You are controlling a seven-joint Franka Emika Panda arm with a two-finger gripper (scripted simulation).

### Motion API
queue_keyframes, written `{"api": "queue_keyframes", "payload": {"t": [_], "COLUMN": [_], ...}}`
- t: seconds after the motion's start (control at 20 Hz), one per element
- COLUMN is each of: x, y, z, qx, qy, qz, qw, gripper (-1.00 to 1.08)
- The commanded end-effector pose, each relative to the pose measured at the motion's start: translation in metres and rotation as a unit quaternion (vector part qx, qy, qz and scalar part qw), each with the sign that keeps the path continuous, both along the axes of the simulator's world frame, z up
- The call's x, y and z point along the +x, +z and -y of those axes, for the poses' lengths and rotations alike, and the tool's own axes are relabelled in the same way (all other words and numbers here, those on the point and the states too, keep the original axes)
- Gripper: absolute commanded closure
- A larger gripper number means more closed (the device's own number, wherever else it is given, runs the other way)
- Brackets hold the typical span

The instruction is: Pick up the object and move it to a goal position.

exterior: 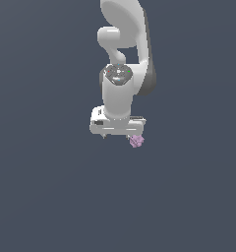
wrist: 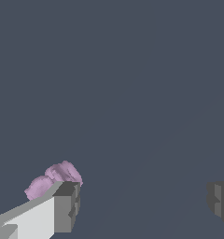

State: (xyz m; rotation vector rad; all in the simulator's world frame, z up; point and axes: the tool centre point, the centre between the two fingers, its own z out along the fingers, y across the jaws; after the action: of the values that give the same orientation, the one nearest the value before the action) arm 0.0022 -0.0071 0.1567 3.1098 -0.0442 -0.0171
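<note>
While jaws gape, object sits beside 1 fingertip.

tool gap: free | block: outside one finger

The arm at the upper centre of the exterior view has a smooth, glossy white shell like moulded plastic, with darker grey matt parts along its side. The gripper is white and smooth too; its fingertips look dull grey and ridged. The object is pale pink-lilac, matt and bumpy. The ground is flat, matt slate-grey.
</note>
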Motion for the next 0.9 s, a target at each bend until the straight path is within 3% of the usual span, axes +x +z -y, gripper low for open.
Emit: {"api": "queue_keyframes", "payload": {"t": [0.0, 0.85], "x": [0.000, 0.003], "y": [0.000, -0.008], "z": [0.000, 0.007], "qx": [0.000, -0.005], "qy": [0.000, 0.024], "qz": [0.000, 0.003], "qw": [1.0000, 0.9997], "gripper": [-0.92, -0.92]}}
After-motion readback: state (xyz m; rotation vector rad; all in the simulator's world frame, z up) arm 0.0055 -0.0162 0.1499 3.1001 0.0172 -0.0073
